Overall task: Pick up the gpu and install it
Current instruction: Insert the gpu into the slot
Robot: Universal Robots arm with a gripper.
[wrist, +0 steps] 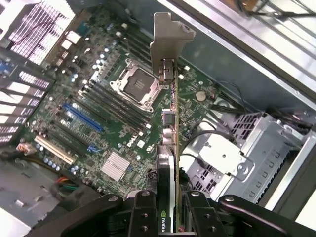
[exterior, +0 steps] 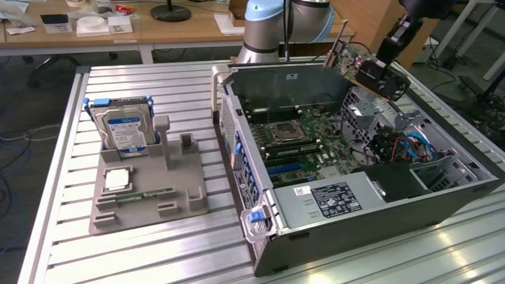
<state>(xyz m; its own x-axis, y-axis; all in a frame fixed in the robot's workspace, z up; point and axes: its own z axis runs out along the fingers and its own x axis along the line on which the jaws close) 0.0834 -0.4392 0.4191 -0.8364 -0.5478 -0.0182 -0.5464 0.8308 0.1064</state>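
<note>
Slatted metal table (exterior: pixel 142 248) under an open computer case (exterior: pixel 355 231), office desks (exterior: pixel 158 29) behind. High at the upper right of the exterior view, above the case: gpu (exterior: pixel 369 68), tilted, clear of the motherboard (exterior: pixel 308 142). Pinched flat between closed gripper (wrist: pixel 170 219) fingers at the end opposite the silver bracket (wrist: pixel 168 37). Probably light and stiff yet fragile; best held by the board's faces there, away from the connector edge.

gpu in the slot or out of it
Out. The gpu is gripped in the hand, tilted above the open case; the blue slot is bare.
</note>
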